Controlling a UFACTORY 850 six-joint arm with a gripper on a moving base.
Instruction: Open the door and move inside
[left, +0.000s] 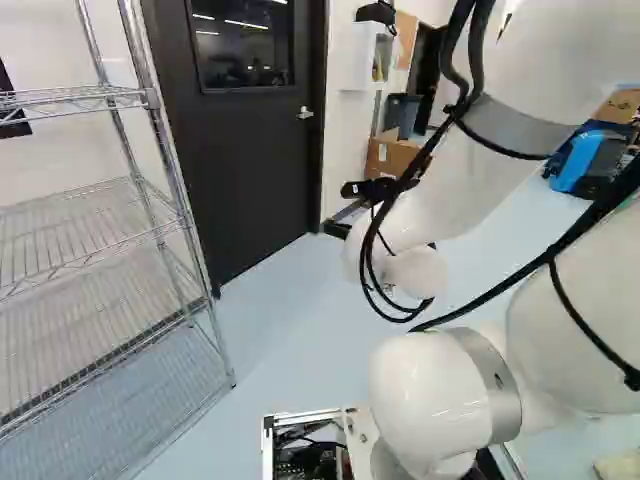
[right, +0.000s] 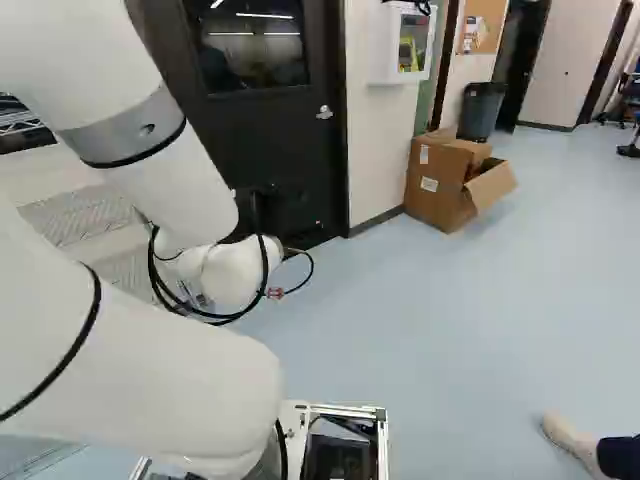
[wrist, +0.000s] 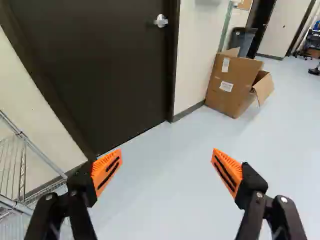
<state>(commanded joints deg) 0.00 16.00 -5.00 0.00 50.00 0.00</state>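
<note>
The dark door (left: 255, 160) with a window stands closed in its frame, ahead of the arm. Its silver handle (right: 325, 112) is on the door's right side, near the frame. The black gripper (left: 370, 190) shows in the left base view at the arm's far end, in front of the wall beside the door. In the wrist view the gripper (wrist: 167, 159) is open, its orange pads wide apart with only floor between them. Beyond the fingers stand the door (wrist: 105, 75) and its handle (wrist: 161, 20), well away from both pads.
A wire shelf rack (left: 100, 250) stands left of the door, close to the base. Right of the door are a wall cabinet (right: 405, 45), an open cardboard box (right: 440, 185) and a grey bin (right: 482, 108). A person's foot (right: 570, 440) is near the base at its right.
</note>
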